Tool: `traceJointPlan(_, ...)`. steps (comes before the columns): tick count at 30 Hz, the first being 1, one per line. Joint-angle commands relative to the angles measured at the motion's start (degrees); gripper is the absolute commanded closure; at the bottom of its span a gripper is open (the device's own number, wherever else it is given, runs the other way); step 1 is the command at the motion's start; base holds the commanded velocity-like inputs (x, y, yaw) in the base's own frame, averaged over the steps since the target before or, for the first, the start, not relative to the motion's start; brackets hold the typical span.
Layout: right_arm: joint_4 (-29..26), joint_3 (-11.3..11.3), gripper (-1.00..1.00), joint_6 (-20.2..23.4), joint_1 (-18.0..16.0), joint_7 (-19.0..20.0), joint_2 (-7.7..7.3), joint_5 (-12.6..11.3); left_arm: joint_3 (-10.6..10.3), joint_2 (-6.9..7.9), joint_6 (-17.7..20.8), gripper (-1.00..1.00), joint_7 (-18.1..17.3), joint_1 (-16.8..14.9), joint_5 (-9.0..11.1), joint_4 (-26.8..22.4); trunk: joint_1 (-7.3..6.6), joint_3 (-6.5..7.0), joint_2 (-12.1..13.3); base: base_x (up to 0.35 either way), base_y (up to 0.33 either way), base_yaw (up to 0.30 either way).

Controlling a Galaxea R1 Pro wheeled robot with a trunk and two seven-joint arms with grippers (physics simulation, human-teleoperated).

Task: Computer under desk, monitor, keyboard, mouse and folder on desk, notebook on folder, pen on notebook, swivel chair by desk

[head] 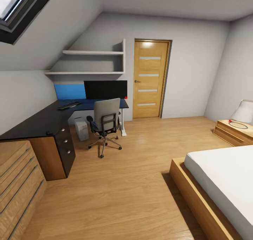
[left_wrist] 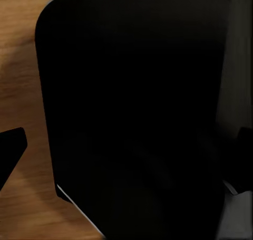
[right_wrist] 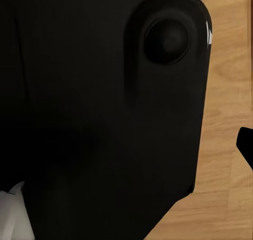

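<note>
The desk [head: 38, 120] runs along the left wall and turns under the shelves. The monitor [head: 105, 89] stands on its far wing, and the keyboard [head: 69, 105] lies to the monitor's left. A small dark lump, perhaps the mouse [head: 49, 132], sits near the desk's front edge. The swivel chair [head: 105, 122] faces the desk, with a sliver of the blue folder [head: 94, 123] on its seat. The computer [head: 81, 130] stands on the floor under the desk. In each wrist view one dark fingertip [left_wrist: 10, 150] [right_wrist: 245, 144] shows over the wooden floor beside black robot body.
A wooden dresser [head: 17, 183] stands at near left against the desk's end. The bed [head: 218, 187] is at the right, and a nightstand [head: 233, 131] with a lamp [head: 243, 111] stands beyond it. A closed door [head: 150, 79] is in the far wall. Wooden floor stretches between bed and desk.
</note>
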Motion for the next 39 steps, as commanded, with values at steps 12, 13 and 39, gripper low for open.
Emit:
traceJointPlan(12,0.12,-0.05,-1.00,-4.07,-0.02,0.00,-0.02,-0.02,-0.01,0.04,0.04,-1.00,-0.01,-0.02,-0.02,-0.01,-2.65,2.11,4.80,0.000,0.000,0.000)
traceJointPlan(13,0.13,-0.05,-1.00,-4.39,-0.02,0.00,-0.02,-0.02,-0.01,0.04,0.04,-1.00,0.00,-0.02,-0.02,-0.01,-2.87,2.29,5.20,0.000,0.000,0.000)
traceJointPlan(39,0.02,0.01,-1.00,-7.60,-0.02,0.17,-0.07,-0.04,0.18,0.18,0.37,-1.00,0.15,-0.02,0.19,-0.03,-8.58,6.95,15.63,0.000,0.000,0.000)
